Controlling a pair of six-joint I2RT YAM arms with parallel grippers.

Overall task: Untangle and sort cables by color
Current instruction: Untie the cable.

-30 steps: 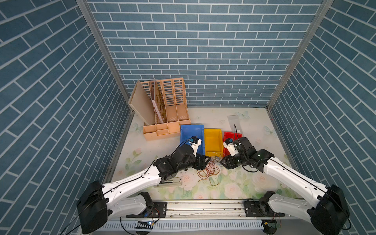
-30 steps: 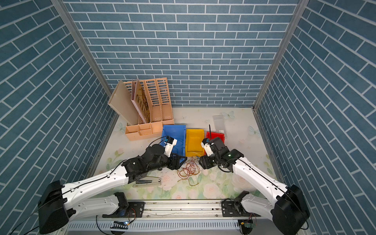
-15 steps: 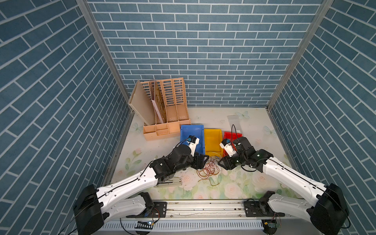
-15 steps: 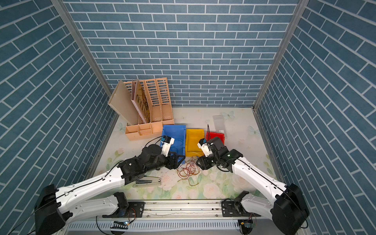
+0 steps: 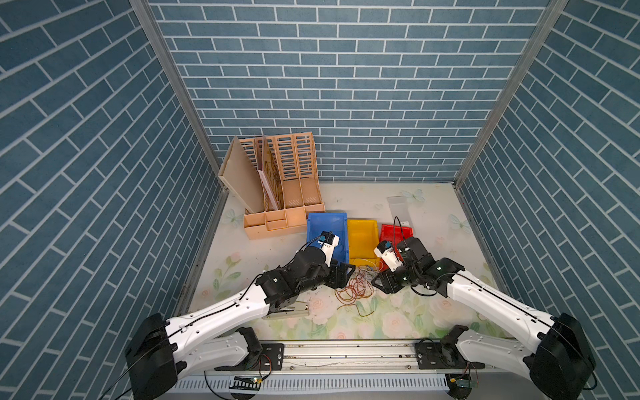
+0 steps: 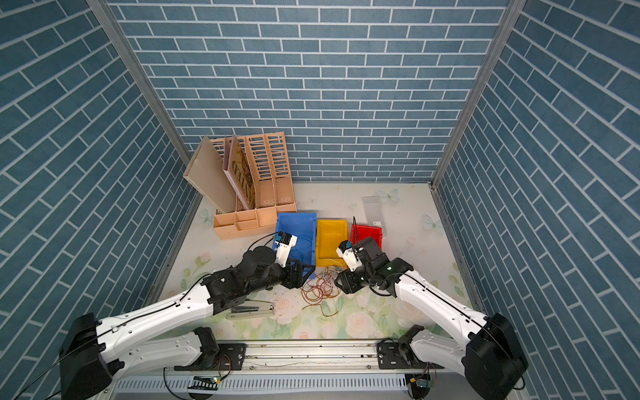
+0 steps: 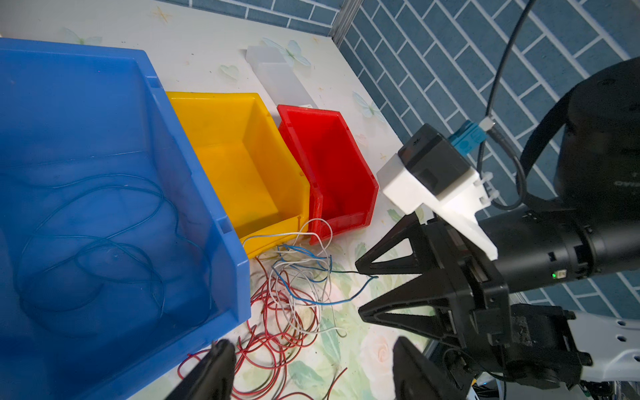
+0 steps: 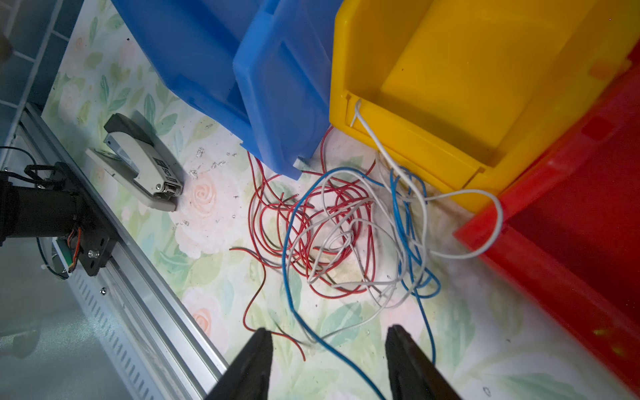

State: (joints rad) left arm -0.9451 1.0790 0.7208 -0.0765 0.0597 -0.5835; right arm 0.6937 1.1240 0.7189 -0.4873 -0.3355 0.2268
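The cables [image 5: 356, 289] lie as a tangle of red, white and blue loops on the table in front of the bins, seen in both top views [image 6: 318, 287]. My left gripper [image 5: 342, 276] is open just left of the tangle, with red loops [image 7: 277, 332] below its jaws and nothing gripped. My right gripper [image 5: 379, 284] is open at the tangle's right side. A loose blue cable [image 8: 294, 304] and a red end run between its fingers [image 8: 258, 349], ungripped. One blue cable [image 7: 104, 242] is coiled inside the blue bin [image 7: 228, 221].
The blue bin [image 5: 325, 219], yellow bin [image 5: 362, 225] and red bin [image 5: 398, 230] stand in a row behind the tangle. A stapler [image 5: 287, 310] lies under the left arm. A tan file organizer [image 5: 277, 194] and a clear box [image 5: 398, 207] stand further back.
My right gripper has slid a little left and down to the tangle's edge and narrowed slightly. The left gripper has hardly moved.
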